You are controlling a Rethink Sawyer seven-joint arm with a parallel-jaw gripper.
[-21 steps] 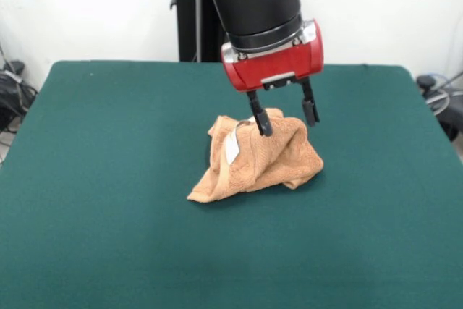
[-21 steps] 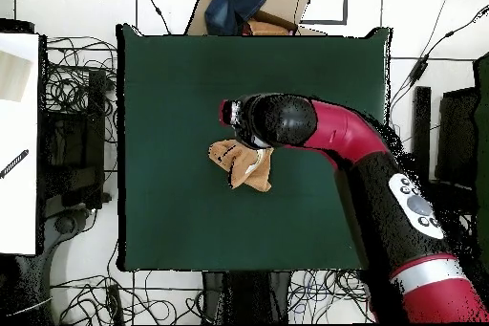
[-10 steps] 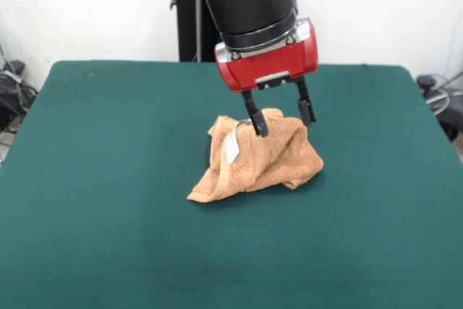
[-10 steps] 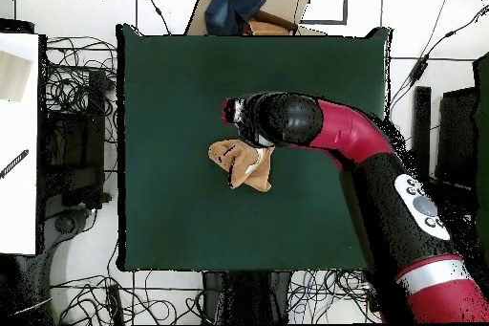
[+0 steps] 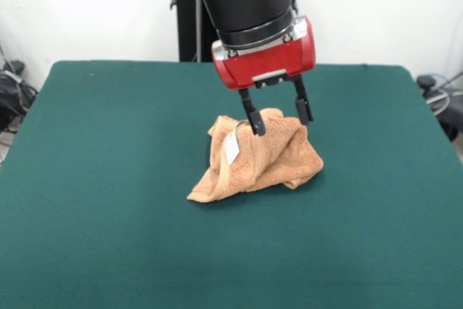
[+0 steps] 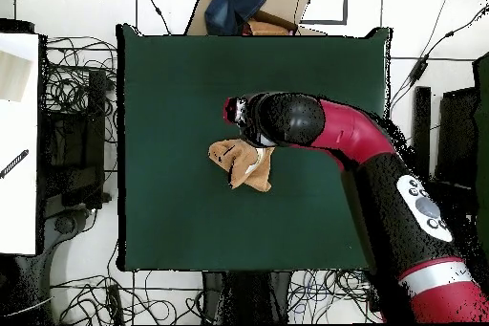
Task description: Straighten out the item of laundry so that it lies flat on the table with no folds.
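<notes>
The gripper (image 5: pixel 278 118) hangs with its two fingers (image 5: pixel 255 117) spread apart and nothing between them, tips right at the top of the towel (image 5: pixel 255 155). The towel sits directly below it in a crumpled heap, with a white label (image 5: pixel 232 147) on the side under one finger. Around the heap spreads the green table (image 5: pixel 101 179); the towel lies near its middle (image 6: pixel 243 163).

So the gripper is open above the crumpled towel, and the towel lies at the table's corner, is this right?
Not quite. The gripper is open above the crumpled towel, but the towel lies near the middle of the table, not at a corner. The overhead view shows green top on all sides of it.
</notes>
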